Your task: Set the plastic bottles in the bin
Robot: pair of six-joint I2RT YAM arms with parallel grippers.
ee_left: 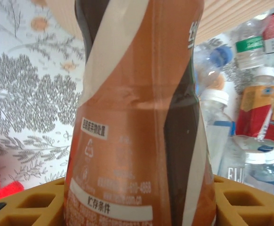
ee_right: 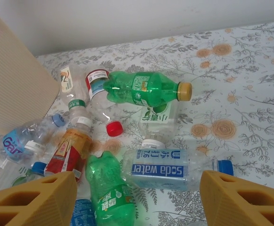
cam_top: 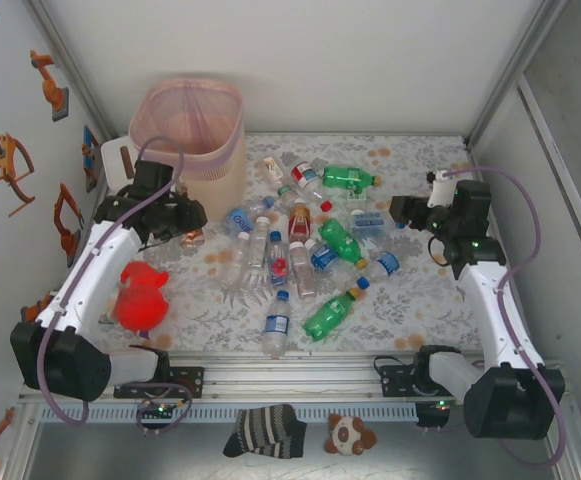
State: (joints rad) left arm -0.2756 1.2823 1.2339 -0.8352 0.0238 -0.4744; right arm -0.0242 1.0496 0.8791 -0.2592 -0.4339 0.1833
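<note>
Step in hand, as I judge it: the left arm's pickup of one amber bottle (ee_left: 137,117), just beside the bin (cam_top: 215,172) on its near side.
- The left fingers (ee_left: 28,203) sit against the bottle's lower body, one on each side with no gap visible, so they are clamped on it.
- Whether the bottle rests on the surface (cam_top: 420,300) or is already off it, I cannot tell.

To do the step well:
- Firm the squeeze before lifting. The label looks slick and the wall is likely thin.
- Raise it straight up until it clears the pink-lined rim, then carry it over the mouth and let go there.
- The bin wall is close behind, so don't nudge it.

The right fingers (ee_right: 37,200) are apart with nothing between them. They hover over the loose plastic bottles (cam_top: 305,245) to the right of the bin. A soda-water bottle (ee_right: 162,169) lies just beyond them.
</note>
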